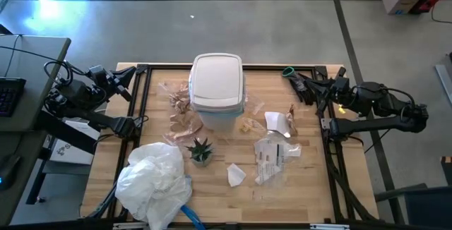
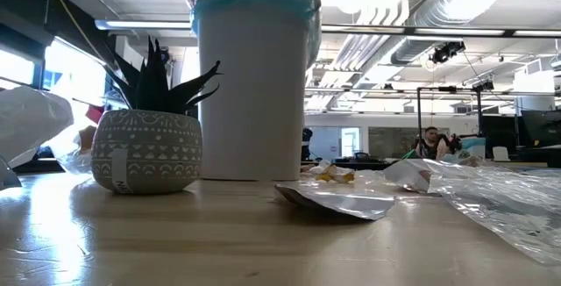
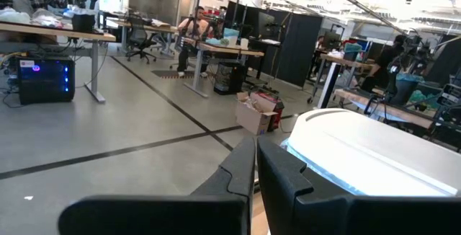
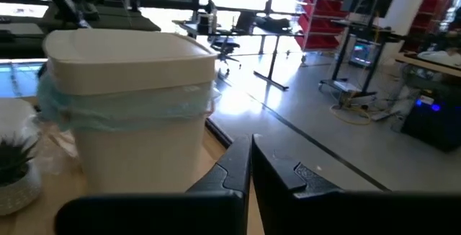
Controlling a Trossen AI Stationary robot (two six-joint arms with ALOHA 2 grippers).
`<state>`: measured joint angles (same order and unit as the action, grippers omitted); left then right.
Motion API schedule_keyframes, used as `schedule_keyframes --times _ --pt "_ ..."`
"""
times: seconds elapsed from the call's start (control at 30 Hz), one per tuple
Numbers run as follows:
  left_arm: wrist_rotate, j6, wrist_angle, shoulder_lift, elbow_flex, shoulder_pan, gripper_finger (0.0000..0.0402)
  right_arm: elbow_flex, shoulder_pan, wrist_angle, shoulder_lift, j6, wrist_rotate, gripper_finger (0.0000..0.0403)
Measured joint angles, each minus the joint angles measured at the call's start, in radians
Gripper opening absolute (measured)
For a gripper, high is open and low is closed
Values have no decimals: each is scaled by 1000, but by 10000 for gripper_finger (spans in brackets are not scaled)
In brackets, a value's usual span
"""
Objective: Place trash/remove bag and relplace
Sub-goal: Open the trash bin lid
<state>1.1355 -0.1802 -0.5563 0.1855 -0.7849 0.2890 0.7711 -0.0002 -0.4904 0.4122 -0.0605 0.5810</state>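
2 arms parked at the far corners of the table (image 1: 296, 195), nothing held. Left gripper (image 1: 129, 75) pinched fully shut out at the far left corner, right gripper (image 1: 291, 75) same deal at the far right corner, fingers pressed together in both wrist views. White bin (image 1: 217, 82) sitting upright at the far middle, lid on, light-blue bag (image 2: 254, 5) peeking out around the rim. Trash scattered around it: crumpled brown paper (image 1: 183, 120) on the left, clear plastic wrappers (image 1: 272, 156) and a white paper scrap (image 1: 235, 175) on the right. Small potted plant (image 1: 200, 149) just in front of the bin. Big white bag bundle (image 1: 152, 180) at the near left.
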Motion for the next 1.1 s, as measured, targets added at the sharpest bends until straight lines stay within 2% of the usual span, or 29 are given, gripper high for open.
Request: schedule_keyframes --times 0.17,0.37,0.53,0.93,1.1 --pt "0 17 11 0 0 0 0 0 0 1 0 0 12 0" --pt "2 258 115 0 -1 0 0 0 0 19 0 -26 11 0" --pt "2 296 115 0 -1 0 0 0 0 61 1 -76 26 0" --pt "-5 316 109 0 -1 0 0 0 0 119 12 -48 -275 0" --pt "-9 365 121 0 0 0 0 0 0 135 21 16 -385 0"
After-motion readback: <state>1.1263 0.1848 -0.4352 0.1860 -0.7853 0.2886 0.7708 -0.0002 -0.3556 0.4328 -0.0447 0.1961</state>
